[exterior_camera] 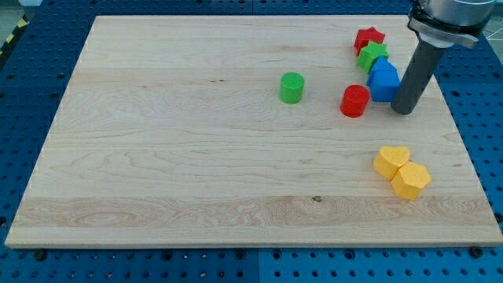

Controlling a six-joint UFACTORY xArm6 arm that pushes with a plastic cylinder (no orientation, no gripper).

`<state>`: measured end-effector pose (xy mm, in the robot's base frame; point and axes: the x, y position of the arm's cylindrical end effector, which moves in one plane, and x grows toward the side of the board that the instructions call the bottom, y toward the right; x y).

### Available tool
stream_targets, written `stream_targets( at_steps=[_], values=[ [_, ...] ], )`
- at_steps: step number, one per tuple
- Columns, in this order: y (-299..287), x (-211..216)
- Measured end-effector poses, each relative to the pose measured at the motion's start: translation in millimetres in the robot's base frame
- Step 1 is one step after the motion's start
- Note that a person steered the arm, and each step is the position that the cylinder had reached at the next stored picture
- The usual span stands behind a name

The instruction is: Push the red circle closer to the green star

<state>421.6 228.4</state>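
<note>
The red circle (354,101) sits on the wooden board at the view's right, just left of a blue block (383,80). The green star (372,56) lies above the blue block, touching it, with a red star (368,38) directly above it. My tip (402,111) stands at the lower right side of the blue block, about 60 px to the right of the red circle, with the blue block's lower corner between them. The rod rises toward the view's top right.
A green cylinder (291,87) stands left of the red circle. A yellow heart (391,160) and a yellow hexagon (410,180) touch each other at the lower right. The board's right edge (464,141) is near my tip.
</note>
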Motion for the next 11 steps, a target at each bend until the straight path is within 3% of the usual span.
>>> stream_targets(
  at_steps=[2,4,6,11],
  values=[
    [-1,18],
    [-33,42],
    [-74,38],
    [-89,-87]
  ],
)
